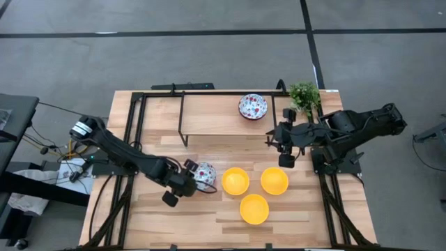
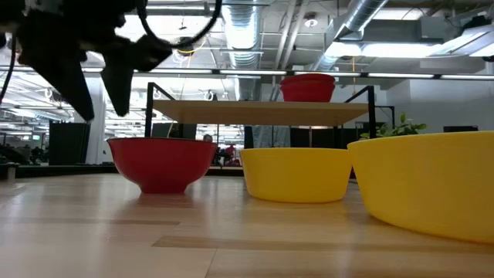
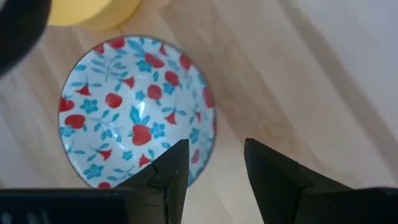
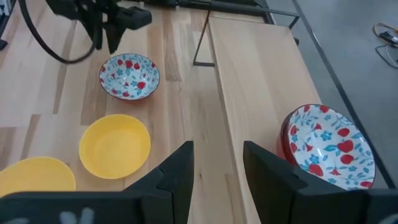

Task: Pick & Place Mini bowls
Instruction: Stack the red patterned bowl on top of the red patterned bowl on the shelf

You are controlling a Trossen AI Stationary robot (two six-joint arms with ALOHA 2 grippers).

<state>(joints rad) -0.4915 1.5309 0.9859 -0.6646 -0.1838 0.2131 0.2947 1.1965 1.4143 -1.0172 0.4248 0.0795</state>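
I hover my left gripper (image 1: 197, 176), fingers parted and empty, over the floral bowl (image 1: 205, 173) left of the yellow bowls, ready to grip its rim.

No text, label, brand, number or sign can be read anywhere in these pictures, neither on the bowls, the arms, the table nor in the room behind

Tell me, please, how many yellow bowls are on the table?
3. They form a triangle on the table's front half: one next to the floral bowl, one to its right, one in front, nearest the table's edge. None appears hidden.
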